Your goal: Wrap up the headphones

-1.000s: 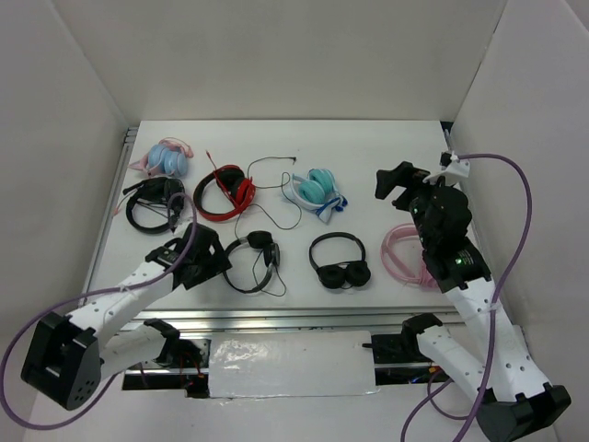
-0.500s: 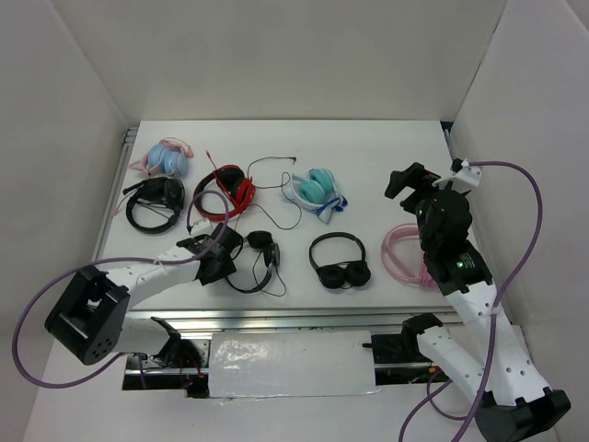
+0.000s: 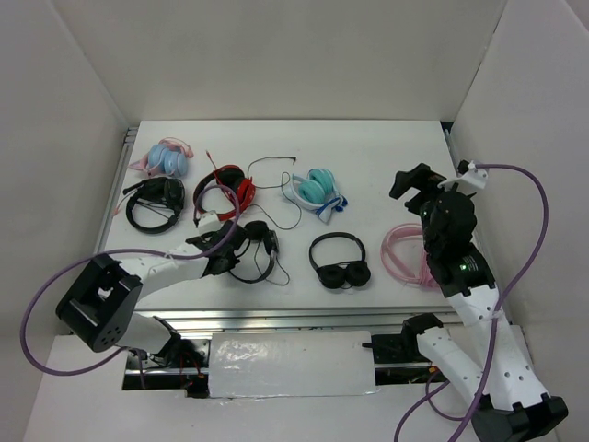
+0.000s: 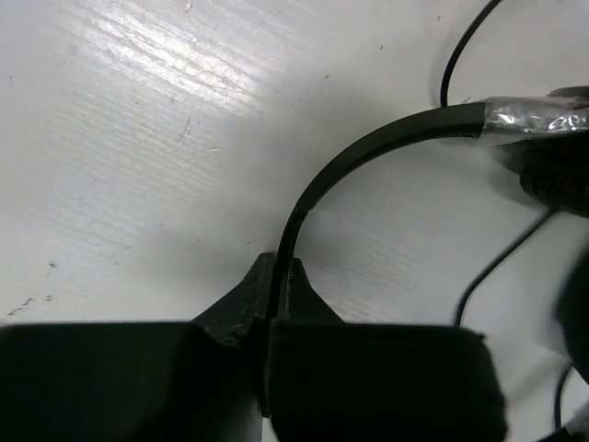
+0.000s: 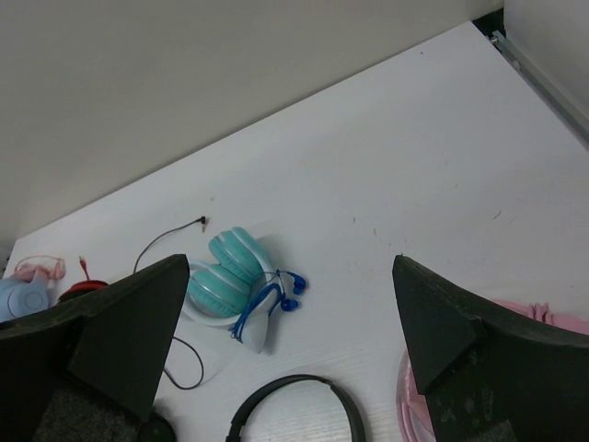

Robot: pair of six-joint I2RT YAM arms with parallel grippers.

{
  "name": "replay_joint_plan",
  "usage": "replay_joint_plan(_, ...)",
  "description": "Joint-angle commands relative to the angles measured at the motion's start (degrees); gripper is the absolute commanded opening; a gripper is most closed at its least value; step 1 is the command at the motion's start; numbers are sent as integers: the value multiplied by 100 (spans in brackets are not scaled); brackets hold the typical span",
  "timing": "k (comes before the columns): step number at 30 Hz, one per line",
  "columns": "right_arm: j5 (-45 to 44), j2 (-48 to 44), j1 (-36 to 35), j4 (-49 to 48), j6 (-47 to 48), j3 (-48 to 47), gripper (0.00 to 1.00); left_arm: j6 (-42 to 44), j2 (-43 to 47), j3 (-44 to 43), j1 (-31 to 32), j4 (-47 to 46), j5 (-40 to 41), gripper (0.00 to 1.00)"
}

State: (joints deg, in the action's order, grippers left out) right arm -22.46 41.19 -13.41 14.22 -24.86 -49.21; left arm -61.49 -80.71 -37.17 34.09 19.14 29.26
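Nearest the bases, left of centre on the table (image 3: 368,147): left gripper (image 4: 276,276) pinched tight on the slim band of the headphones (image 3: 259,235), band edge-on between the fingers. Light and springy by the look of it, thin enough to twist or slip out of so narrow a pinch. Best held at the band's middle, not by the small earcups. Cable (image 4: 497,261) thin and limp, trailing loose beside an earcup, apt to snag. Far end hard to trace from above, perhaps running toward the red pair (image 3: 225,191). Just right, a black padded pair (image 3: 339,264), then a pink pair (image 3: 405,250). Farther back, right gripper (image 3: 411,180) raised, fingers spread wide, holding nothing.
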Motion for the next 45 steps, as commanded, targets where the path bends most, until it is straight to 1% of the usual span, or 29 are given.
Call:
replay_joint_plan(1,-30,-181,40,-33,-36,-185,100,84,-323,-18,37,-156,-79,0)
replay_joint_plan(4,-4,-234,49,-68,-1,-168,100,225,-262,-307,45,124,299,0)
replay_joint_plan(7,171,-304,58,-226,104,-98,100,480,71,-763,151,554,975,0)
replay_joint_plan(8,285,-339,49,-287,139,-37,100,568,334,-905,194,661,1186,0)
replay_joint_plan(9,399,-357,66,-445,261,-10,100,960,467,-1176,238,714,1405,0)
replay_joint_plan(10,696,-383,49,-533,323,34,100,1129,764,-1318,274,758,1494,0)
replay_joint_plan(11,934,-401,49,-621,420,95,100,1305,941,-1450,283,741,1556,0)
replay_joint_plan(12,1154,-392,32,-770,551,122,100,1794,1117,-1573,309,680,1618,0)
replay_joint_plan(13,1417,-375,31,-824,657,148,100,1982,1449,-1818,318,592,1636,0)
replay_joint_plan(15,1595,-340,31,-973,763,175,100,2621,1767,-2239,327,469,1584,0)
replay_joint_plan(17,1858,-252,23,-1174,947,192,100,2983,2102,-2583,335,398,1610,0)
replay_joint_plan(18,1920,-200,14,-1263,1000,201,100,3151,2172,-3011,336,433,1610,0)
replay_joint_plan(19,2147,-173,14,-1359,1079,227,100,3265,2278,-3207,336,451,1636,0)
replay_joint_plan(20,2384,-129,31,-1674,1210,271,100,3441,2313,-3400,336,416,1610,0)
replay_joint_plan(21,2569,-68,31,-1790,1316,306,100,3590,2323,-3803,336,389,1610,0)
replay_joint_plan(22,2806,-24,23,-1904,1544,368,100,3714,2331,-4007,336,320,1514,0)
replay_joint_plan(23,3400,29,31,-2140,1711,386,100,3863,2323,-4165,336,241,1409,0)
replay_joint_plan(24,3658,160,23,-2247,1835,429,100,4082,2297,-4550,336,127,1320,0)
replay_joint_plan(26,4212,310,-21,-2466,2194,491,100,4320,2078,-5000,336,99,1031,0)
replay_joint_plan(27,4658,476,-39,-2546,2266,509,100,4513,1972,-5585,336,247,969,0)
replay_joint_plan(29,4969,618,-135,-2852,2398,631,100,4619,1498,-6256,327,493,828,0)
replay_joint_plan(30,5284,775,-179,-2994,2685,684,100,4777,1366,-6885,335,686,766,0)
replay_joint_plan(32,5593,943,-267,-3301,2828,825,100,4962,979,-7425,336,784,513,0)
replay_joint_plan(33,5742,1152,-302,-3381,2951,834,100,4998,865,-7898,336,828,485,0)
replay_joint_plan(35,5910,1382,-425,-3530,3057,860,100,5103,566,-8375,336,846,441,0)
replay_joint_plan(36,5920,1635,-565,-3601,3197,869,100,5130,487,-8760,336,785,423,0)
replay_joint_plan(38,5841,2083,-689,-3907,3303,913,100,5226,284,-9218,336,723,327,0)
replay_joint_plan(43,5692,3060,-1128,-4461,3330,668,100,5314,266,-9379,336,74,116,0)
replay_joint_plan(45,5586,3535,-1365,-5014,3321,615,100,5244,187,-9554,336,20,-42,0)
